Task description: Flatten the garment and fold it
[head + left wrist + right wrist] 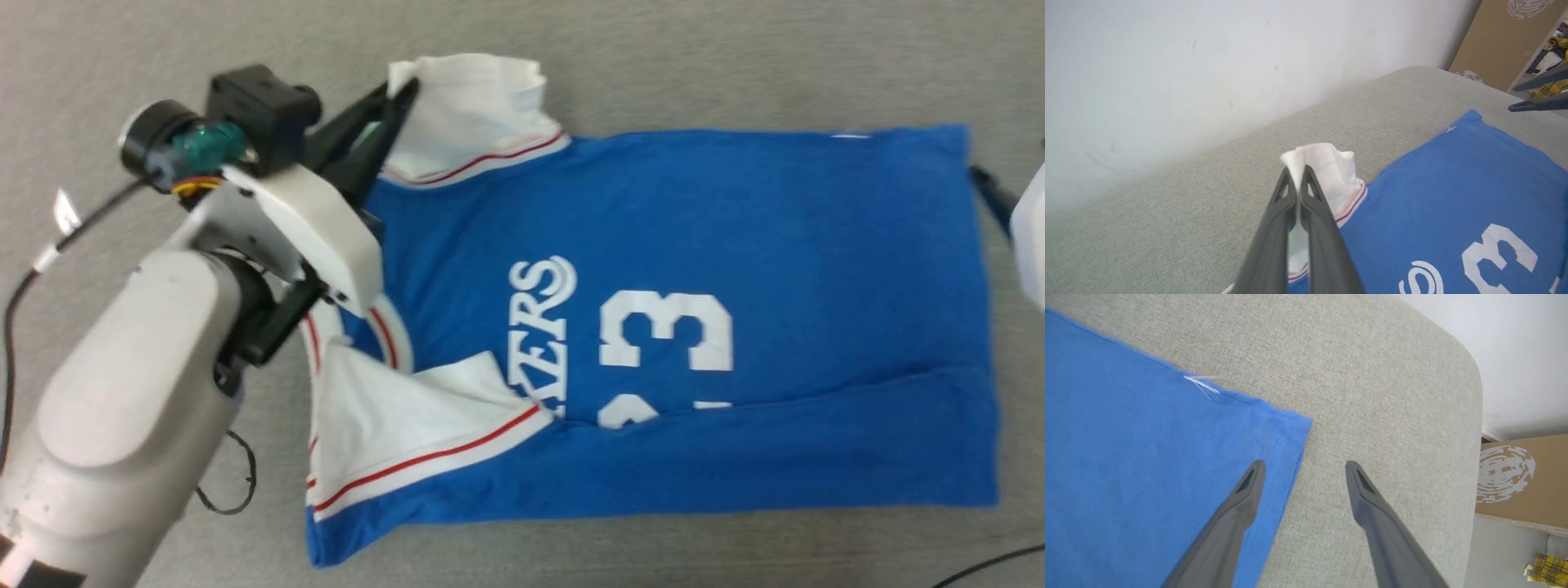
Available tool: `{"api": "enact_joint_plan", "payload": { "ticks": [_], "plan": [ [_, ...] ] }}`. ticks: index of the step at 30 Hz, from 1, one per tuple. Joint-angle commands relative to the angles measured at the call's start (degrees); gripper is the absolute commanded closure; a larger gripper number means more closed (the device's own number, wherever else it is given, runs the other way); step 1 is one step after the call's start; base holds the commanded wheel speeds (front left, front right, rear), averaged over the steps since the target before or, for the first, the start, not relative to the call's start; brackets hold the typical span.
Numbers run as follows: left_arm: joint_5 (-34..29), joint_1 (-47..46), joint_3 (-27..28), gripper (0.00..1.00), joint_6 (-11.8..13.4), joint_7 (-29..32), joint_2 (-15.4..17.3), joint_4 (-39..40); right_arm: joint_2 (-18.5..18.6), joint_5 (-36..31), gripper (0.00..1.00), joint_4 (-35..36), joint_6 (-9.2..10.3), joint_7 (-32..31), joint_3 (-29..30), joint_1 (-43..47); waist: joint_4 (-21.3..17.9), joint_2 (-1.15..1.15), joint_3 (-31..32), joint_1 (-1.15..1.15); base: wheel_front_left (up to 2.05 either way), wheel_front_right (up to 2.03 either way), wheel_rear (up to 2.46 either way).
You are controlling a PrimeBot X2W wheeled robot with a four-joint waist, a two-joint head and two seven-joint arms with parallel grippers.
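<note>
The garment [735, 229] lies spread on the grey surface, royal blue with white lettering and a number. Its near side is folded inward, and the near white sleeve [392, 416] lies over the front. My left gripper [400, 94] is shut on the far white sleeve [482, 98], pinching its edge and lifting it slightly. In the left wrist view the white cloth [1327, 167] shows between the closed fingers [1274, 228]. My right gripper [1304, 465] stands open just above the hem corner [1286, 433], one finger over the blue cloth, the other over bare surface.
The grey padded surface [653, 65] runs back to a white wall [1167, 61]. A cardboard box [1523, 477] and yellow plaid cloth [1547, 569] lie beyond its rounded end. A thin black cable [233, 482] loops near my left arm.
</note>
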State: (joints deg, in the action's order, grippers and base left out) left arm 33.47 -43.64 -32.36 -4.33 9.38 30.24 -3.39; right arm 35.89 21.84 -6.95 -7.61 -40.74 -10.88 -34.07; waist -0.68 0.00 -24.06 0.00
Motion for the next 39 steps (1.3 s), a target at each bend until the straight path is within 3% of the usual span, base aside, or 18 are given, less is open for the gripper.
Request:
{"api": "enact_joint_plan", "payload": {
  "ticks": [1,8,13,14,15,16,22,29,39],
  "plan": [
    [-1.04,1.24,-0.46,1.00,0.99,-0.57,-0.48,1.60,1.22,0.15,0.00,-2.28,0.12,-0.59,-1.60,-2.59,4.43,0.00,-3.54,0.00,0.00,0.00,0.00],
    [-1.57,2.98,-1.74,1.00,2.52,-1.08,-1.83,5.76,5.14,-2.40,0.00,-12.43,0.12,-0.46,-9.65,-9.18,7.17,0.00,-5.71,0.00,0.00,0.00,0.00],
    [-1.23,3.58,-2.49,1.00,2.72,-1.39,-2.80,5.75,5.75,-0.03,0.00,-18.14,0.12,1.05,-15.53,-10.26,8.19,0.00,-5.97,0.00,0.00,0.00,0.00],
    [-1.14,3.65,-2.46,1.00,2.81,-1.55,-2.90,5.48,5.80,0.71,0.29,-18.83,0.12,1.09,-16.75,-10.25,8.25,0.00,-5.96,0.00,0.00,0.00,0.00],
    [-1.19,3.69,-2.45,1.00,2.92,-1.73,-2.92,5.16,5.90,1.37,0.87,-19.35,0.12,1.19,-17.93,-10.24,8.26,0.00,-5.90,0.00,0.00,0.00,0.00],
    [-1.28,3.73,-2.46,1.00,3.00,-1.91,-2.92,4.80,5.98,2.01,1.00,-19.74,0.12,1.37,-18.96,-10.28,8.21,0.00,-5.78,0.00,0.00,0.00,0.00],
    [-0.87,4.87,-1.38,1.00,4.48,-3.65,-3.01,2.12,5.44,4.32,1.00,-22.64,0.12,6.44,-20.03,-11.86,7.00,0.00,-3.23,0.00,0.00,0.00,0.00],
    [1.62,8.19,0.62,1.00,6.09,-5.92,-3.25,-0.10,3.63,5.12,1.00,-26.01,0.12,14.80,-17.37,-11.94,5.36,0.00,3.00,0.00,0.00,0.00,0.00],
    [3.69,14.90,1.19,1.00,8.57,-5.94,-2.19,0.99,3.18,4.50,1.00,-23.47,0.12,23.11,-10.48,-2.93,4.89,0.00,11.08,0.00,0.00,0.00,0.00]
  ]
}}
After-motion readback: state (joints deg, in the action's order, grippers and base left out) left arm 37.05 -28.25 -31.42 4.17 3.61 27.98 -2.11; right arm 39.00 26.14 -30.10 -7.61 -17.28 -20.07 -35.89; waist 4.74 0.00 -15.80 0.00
